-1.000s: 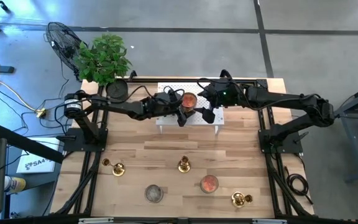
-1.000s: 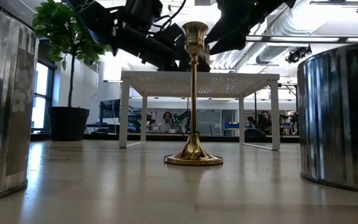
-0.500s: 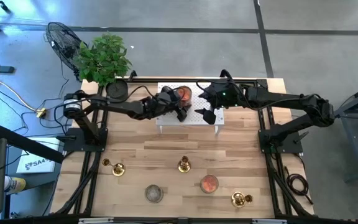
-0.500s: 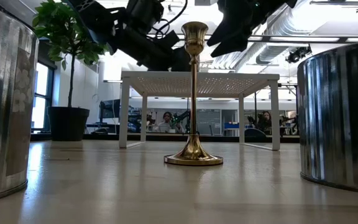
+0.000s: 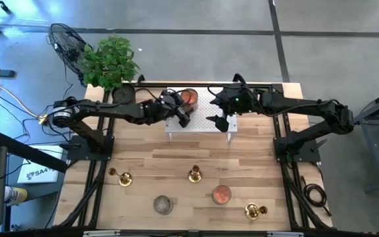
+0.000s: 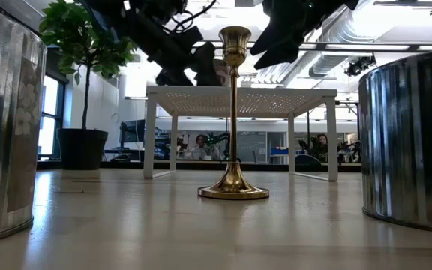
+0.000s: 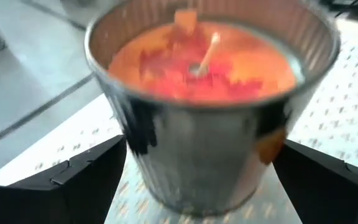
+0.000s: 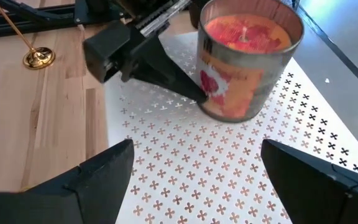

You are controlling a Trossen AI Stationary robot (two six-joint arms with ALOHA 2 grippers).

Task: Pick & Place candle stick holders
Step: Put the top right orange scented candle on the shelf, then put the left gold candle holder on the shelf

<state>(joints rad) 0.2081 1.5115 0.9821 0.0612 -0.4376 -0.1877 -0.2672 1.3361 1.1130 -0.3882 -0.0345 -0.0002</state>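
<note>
Three gold candle stick holders stand on their round bases on the wooden table: one near left (image 5: 121,177), the tall one in the middle (image 5: 194,174) (image 6: 234,112), one near right (image 5: 255,211). No gripper is near them. My left gripper (image 5: 184,109) (image 7: 197,149) reaches over the white perforated stand (image 5: 206,122) at the far side and is open around a metal-walled jar with an orange-red candle (image 5: 188,97) (image 8: 247,59). My right gripper (image 5: 223,120) (image 8: 196,149) hovers open over the stand's right part, with nothing between its fingers. My left gripper has the candle jar between its two wide-set fingers, one on each side of the jar's lower wall (image 7: 135,155). The fingers (image 8: 166,74) come slanting down from the table's left. The jar is upright; whether its base rests on the stand or hangs just above, I cannot tell.
A grey tin (image 5: 163,205) and a second orange candle (image 5: 221,194) stand near the table's front edge, flanking the tall holder. A potted plant (image 5: 110,62) and a fan (image 5: 68,43) stand beyond the far left corner. Bare wood lies between the stand and the holders.
My left gripper has drawn back toward the table's far left, risen a little and tipped up nearer to level. The candle jar has gone with it, from the stand's middle to its far left part, staying upright. Its finger gap looks unchanged.
</note>
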